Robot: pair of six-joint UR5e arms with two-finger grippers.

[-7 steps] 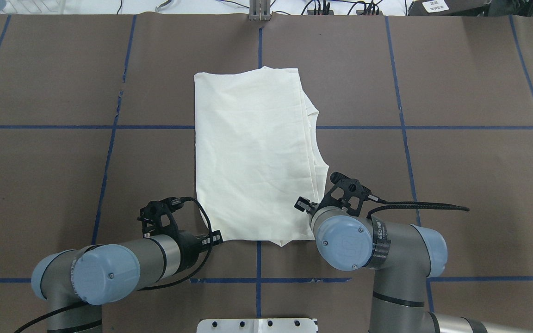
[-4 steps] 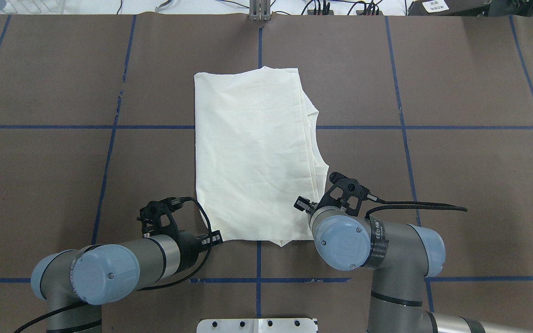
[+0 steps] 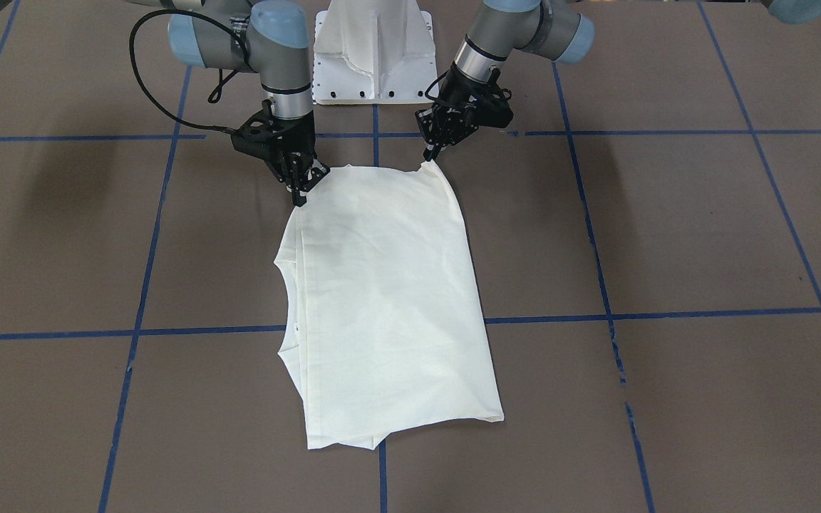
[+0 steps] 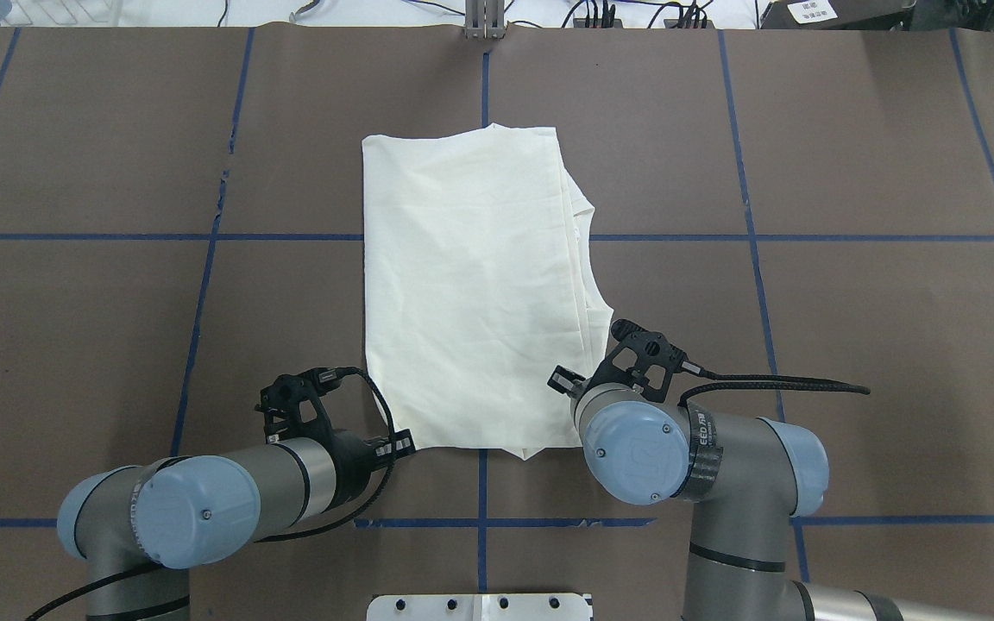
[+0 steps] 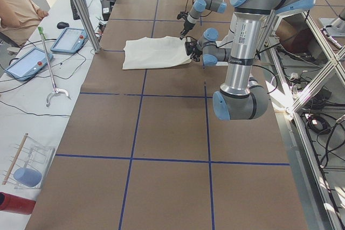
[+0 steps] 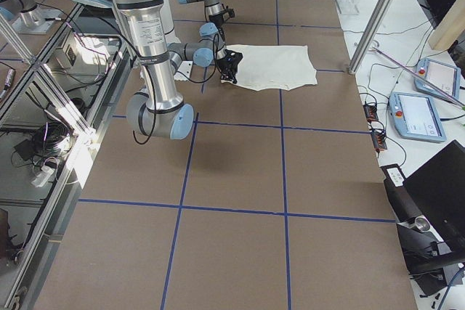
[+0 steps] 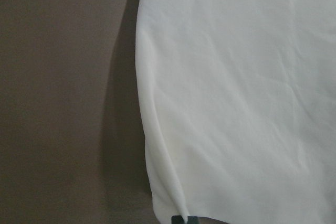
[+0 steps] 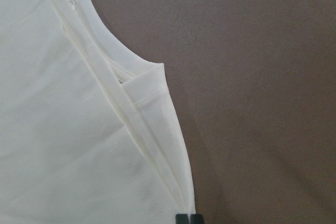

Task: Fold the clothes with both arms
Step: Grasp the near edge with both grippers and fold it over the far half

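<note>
The cream T-shirt (image 4: 471,293) lies folded lengthwise on the brown table, plain side up, print hidden. Its neckline (image 8: 105,30) faces the robot's right. My left gripper (image 3: 428,155) is shut on the shirt's near left corner, low at the table; it also shows in the overhead view (image 4: 405,446). The left wrist view shows the cloth (image 7: 236,103) running into the closed fingertips. My right gripper (image 3: 299,192) is shut on the near right corner, on the layered edge (image 8: 173,182). In the overhead view the right gripper is partly hidden under its wrist.
The white pedestal base (image 3: 373,50) stands just behind both arms. Blue tape lines (image 4: 747,237) grid the brown table (image 4: 851,345). Beyond the far edge a side bench holds tablets (image 5: 70,40) and cables.
The right arm has edged very slightly to the left in the overhead view. The left arm and the shirt have not visibly moved.
</note>
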